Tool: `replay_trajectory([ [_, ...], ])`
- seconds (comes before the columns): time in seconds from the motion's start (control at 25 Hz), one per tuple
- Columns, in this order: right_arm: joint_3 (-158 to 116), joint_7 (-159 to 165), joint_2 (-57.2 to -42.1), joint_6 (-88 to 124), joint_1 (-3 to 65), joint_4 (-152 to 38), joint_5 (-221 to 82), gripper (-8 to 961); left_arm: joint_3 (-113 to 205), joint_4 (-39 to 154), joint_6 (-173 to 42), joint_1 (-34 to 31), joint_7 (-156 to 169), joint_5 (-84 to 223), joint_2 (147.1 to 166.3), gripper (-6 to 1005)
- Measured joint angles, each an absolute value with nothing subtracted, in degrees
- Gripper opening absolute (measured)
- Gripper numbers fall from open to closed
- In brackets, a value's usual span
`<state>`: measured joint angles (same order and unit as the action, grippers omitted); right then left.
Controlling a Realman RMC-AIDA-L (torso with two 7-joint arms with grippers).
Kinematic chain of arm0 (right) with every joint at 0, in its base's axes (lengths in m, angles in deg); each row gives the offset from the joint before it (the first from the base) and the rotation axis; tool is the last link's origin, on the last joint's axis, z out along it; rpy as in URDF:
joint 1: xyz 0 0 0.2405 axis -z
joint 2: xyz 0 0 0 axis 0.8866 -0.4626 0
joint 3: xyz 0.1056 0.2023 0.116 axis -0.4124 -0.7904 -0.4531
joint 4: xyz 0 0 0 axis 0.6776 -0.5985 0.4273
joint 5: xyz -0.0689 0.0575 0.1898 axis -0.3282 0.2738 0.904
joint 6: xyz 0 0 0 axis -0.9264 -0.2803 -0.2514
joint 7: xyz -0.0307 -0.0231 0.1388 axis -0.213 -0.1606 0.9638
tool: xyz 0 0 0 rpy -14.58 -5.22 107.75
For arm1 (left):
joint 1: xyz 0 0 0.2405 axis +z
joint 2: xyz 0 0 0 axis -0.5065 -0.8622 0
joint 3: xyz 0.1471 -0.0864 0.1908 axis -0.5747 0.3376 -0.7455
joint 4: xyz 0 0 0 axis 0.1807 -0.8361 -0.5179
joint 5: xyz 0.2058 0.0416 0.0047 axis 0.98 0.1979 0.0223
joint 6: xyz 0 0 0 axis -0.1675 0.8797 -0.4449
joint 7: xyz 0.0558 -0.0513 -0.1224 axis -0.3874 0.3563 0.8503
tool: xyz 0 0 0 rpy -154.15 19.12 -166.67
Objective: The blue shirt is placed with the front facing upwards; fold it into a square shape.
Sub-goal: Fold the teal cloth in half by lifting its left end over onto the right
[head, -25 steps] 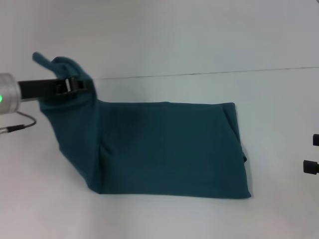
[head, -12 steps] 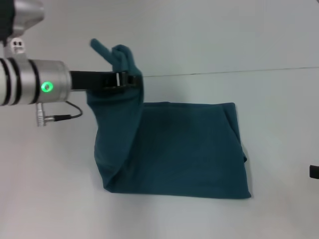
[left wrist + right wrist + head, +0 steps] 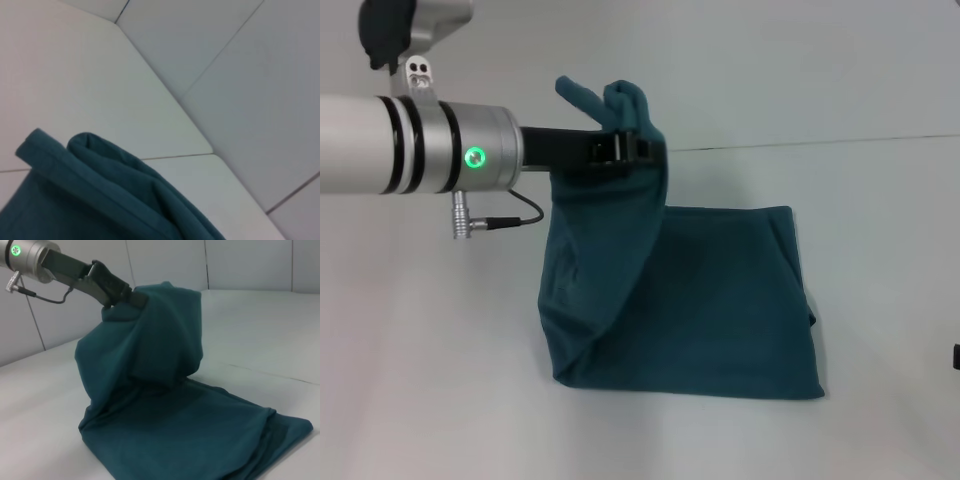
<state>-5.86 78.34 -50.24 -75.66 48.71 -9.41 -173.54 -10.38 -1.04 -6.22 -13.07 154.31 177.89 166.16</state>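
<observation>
Shirt point(image 3: 700, 300) lies partly folded on the white counter point(image 3: 880, 220), its left end lifted into the air. Left hand point(image 3: 632, 150), up at about eleven o'clock from the cloth's middle, is clamped on a bunched edge, and fabric drapes down from it. Right hand seems to be only a dark sliver at the three o'clock edge; it is empty, but I cannot tell whether it is open or shut.

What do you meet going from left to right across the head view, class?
Left arm's silver barrel → left gripper shut on the lifted end of the blue shirt → flat part of the shirt → bare white table.
</observation>
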Motion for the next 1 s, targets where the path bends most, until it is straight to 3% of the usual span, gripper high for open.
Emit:
replay_trajectory([
  [1.0, -7.02, 76.61, -50.03, -72.85, 48.83, -11.40, -175.25, 868, -26.82, 17.99, -22.19, -17.60, 147.98, 158.94, 166.42, 73],
])
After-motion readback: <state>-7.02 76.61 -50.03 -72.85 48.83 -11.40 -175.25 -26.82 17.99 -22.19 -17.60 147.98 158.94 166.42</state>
